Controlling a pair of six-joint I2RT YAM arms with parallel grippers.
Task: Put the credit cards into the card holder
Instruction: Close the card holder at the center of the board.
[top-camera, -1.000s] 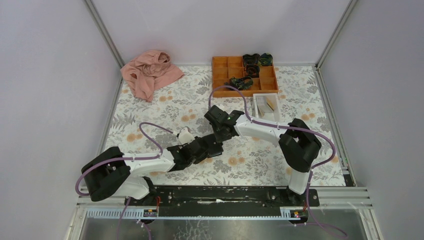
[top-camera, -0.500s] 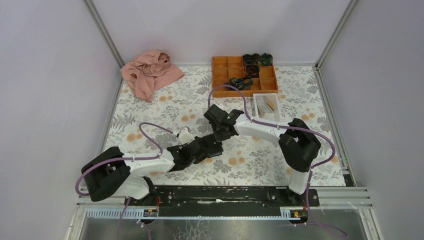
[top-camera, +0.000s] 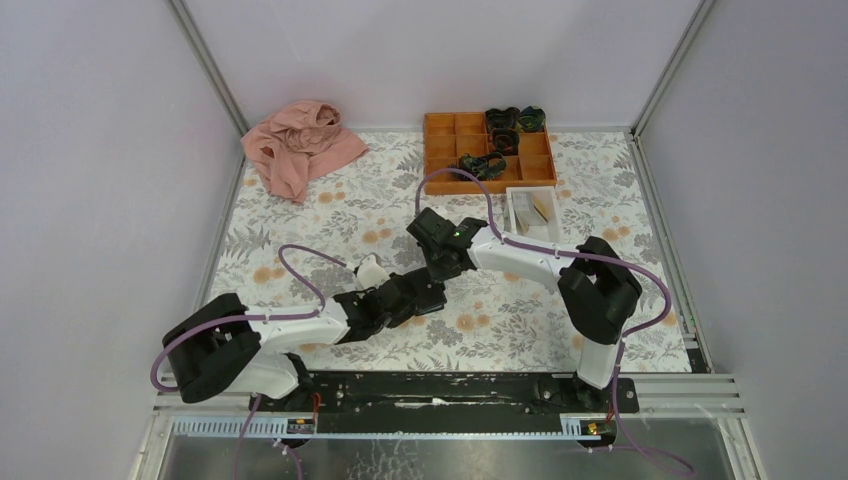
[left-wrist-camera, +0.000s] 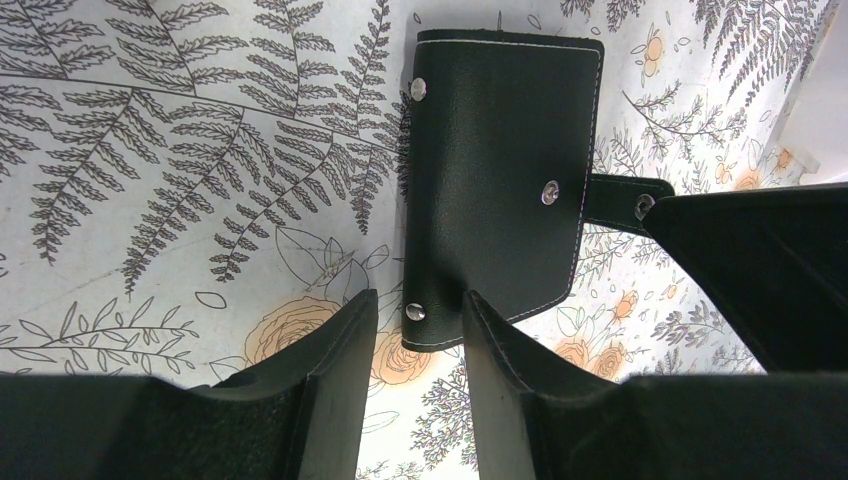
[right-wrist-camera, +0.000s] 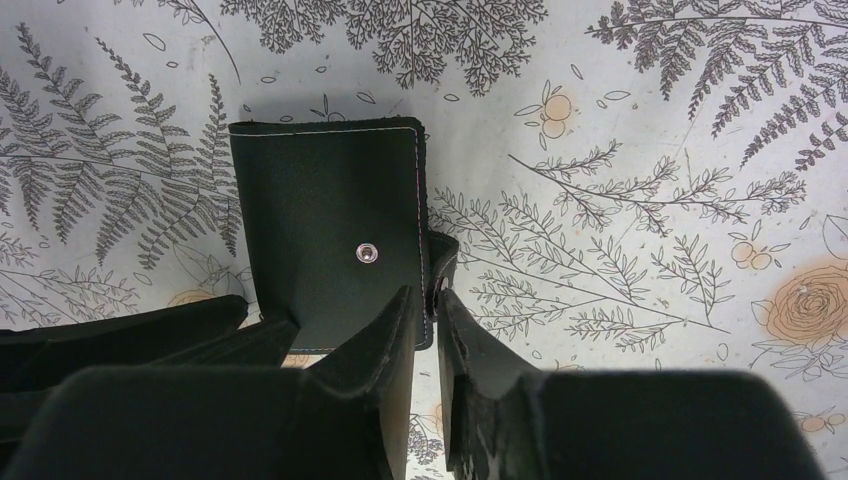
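The card holder (left-wrist-camera: 500, 150) is a closed black folder with snap studs, lying flat on the floral cloth. It also shows in the right wrist view (right-wrist-camera: 325, 215). My left gripper (left-wrist-camera: 418, 308) is open, its fingertips straddling the holder's near corner by a stud. My right gripper (right-wrist-camera: 425, 298) is closed to a narrow gap on the holder's side edge, by the strap tab (left-wrist-camera: 620, 198). In the top view both grippers meet mid-table, left (top-camera: 420, 292) and right (top-camera: 440, 262), hiding the holder. Tan credit cards (top-camera: 543, 207) lie in the white tray.
The white tray (top-camera: 520, 228) stands right of the grippers. An orange compartment tray (top-camera: 440, 150) with dark items is at the back. A pink cloth (top-camera: 300, 150) lies at the back left. Metal rails edge the table.
The right wrist has shifted very slightly; otherwise nothing has visibly moved.
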